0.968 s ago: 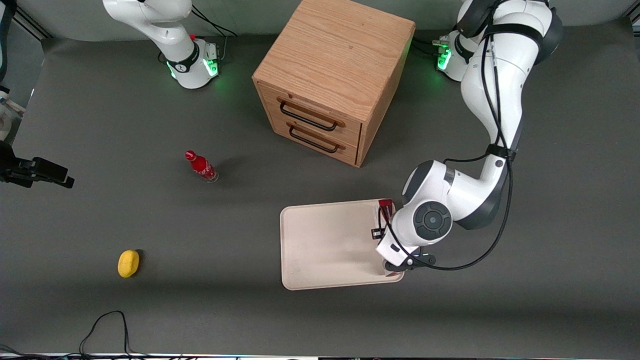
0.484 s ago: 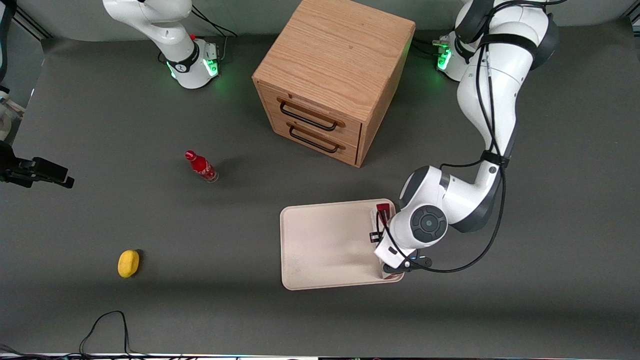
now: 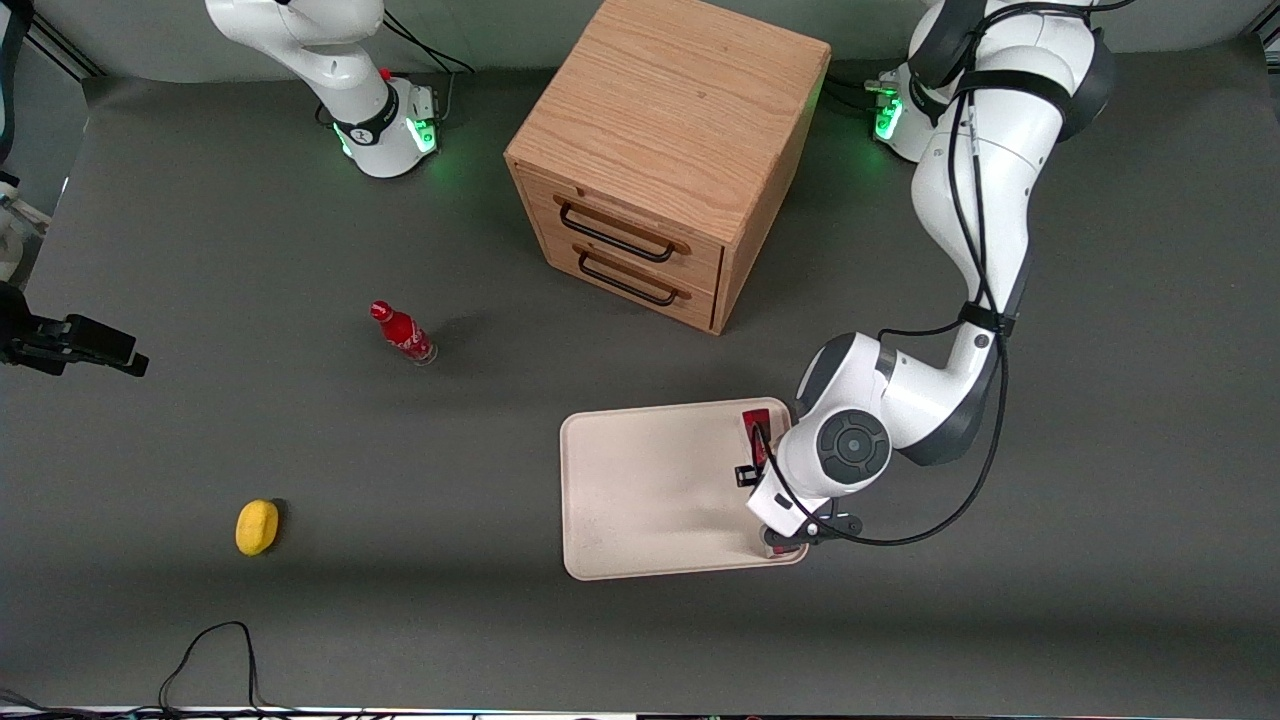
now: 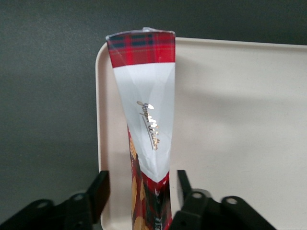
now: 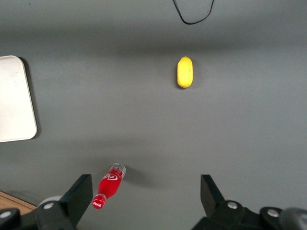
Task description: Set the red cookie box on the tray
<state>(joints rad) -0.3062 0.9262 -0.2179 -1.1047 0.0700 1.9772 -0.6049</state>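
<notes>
Gripper (image 4: 139,199) has both fingers open around one red cookie box (image 4: 146,120), resting on the tray (image 3: 640,490) at its working-arm edge. Elsewhere: one cola bottle (image 3: 402,333) around ten o'clock from the tray, one lemon (image 3: 257,526) at nine, one two-drawer cabinet (image 3: 665,150) at twelve.

Red cookie box (image 4: 146,115): tartan-edged, whitish face, standing on edge on tray (image 3: 640,490) at the working arm's end. Tray cream, flat.

A dark grey matte table surface (image 3: 200,220) fills the scene under even overhead light. A light oak cabinet (image 3: 668,150) with two drawers and black handles stands on it.
</notes>
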